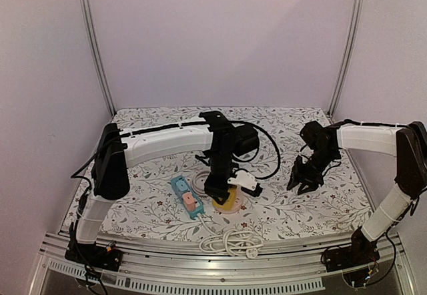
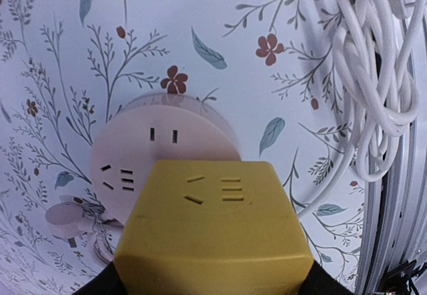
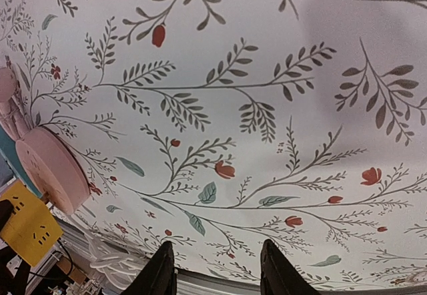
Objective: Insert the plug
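Note:
My left gripper (image 1: 221, 189) (image 2: 210, 283) is shut on a yellow plug block (image 2: 213, 228) (image 1: 230, 203) that has socket slots on its upper face. Its underside is hidden. Just beyond and below it lies a round pink socket (image 2: 153, 155) (image 3: 52, 168) on the floral cloth, and the block overlaps its near edge. Whether the two touch I cannot tell. My right gripper (image 1: 303, 178) (image 3: 217, 243) hovers over bare cloth to the right, open, with nothing between its fingers.
A blue power strip (image 1: 181, 191) with a pink piece (image 1: 192, 203) on it lies left of the yellow block. A coiled white cord (image 1: 230, 243) (image 2: 377, 88) lies by the table's front metal rail (image 1: 220, 268). A black cable (image 1: 270, 155) loops behind the left wrist.

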Tool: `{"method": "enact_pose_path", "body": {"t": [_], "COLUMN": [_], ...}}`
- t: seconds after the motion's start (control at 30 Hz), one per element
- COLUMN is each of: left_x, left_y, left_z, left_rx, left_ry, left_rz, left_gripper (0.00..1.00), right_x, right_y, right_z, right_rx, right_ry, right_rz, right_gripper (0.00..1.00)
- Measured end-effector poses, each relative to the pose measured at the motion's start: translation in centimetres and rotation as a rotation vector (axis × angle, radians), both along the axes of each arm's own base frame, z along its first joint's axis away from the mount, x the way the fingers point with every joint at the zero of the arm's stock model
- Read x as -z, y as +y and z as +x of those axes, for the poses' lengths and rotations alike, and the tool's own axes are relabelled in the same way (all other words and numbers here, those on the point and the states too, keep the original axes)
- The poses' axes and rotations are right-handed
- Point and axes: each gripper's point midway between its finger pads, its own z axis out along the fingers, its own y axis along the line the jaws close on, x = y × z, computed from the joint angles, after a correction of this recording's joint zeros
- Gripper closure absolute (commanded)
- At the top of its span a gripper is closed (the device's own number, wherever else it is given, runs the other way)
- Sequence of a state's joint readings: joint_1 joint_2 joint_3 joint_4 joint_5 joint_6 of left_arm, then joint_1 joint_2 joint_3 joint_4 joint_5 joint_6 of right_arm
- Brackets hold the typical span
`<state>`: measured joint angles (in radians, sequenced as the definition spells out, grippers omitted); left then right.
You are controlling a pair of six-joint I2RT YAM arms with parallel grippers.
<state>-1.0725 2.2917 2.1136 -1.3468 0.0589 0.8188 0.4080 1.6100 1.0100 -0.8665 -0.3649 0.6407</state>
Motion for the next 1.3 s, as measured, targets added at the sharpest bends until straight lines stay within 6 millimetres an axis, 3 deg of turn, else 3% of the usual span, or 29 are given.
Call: {"method": "enact_pose_path", "body": {"t": [0.6,1.03,1.3], "left_x": [0.7,1.9,2.2], "left_y": [-0.2,2.4,2.4], "left_z": [0.5,-0.5,-0.4], "left_rx": [-0.002,-0.017,-0.032], "left_ry": [-0.001,0.000,-0.017], "left_rz": [0.005,0.029,0.007], "left_gripper": [1.00,1.00,1.00], "right_x": [0.1,0.5,0.6], "right_y": [0.1,0.3,0.6], "right_z": [-0.1,0.2,0.5], "right_rx": [-0.006,-0.007,-0.003], "right_ry": [0.001,-0.005,-0.020], "right_rz": [-0.001,0.003,0.021], "right_gripper": [0.59,0.59,0.59]}}
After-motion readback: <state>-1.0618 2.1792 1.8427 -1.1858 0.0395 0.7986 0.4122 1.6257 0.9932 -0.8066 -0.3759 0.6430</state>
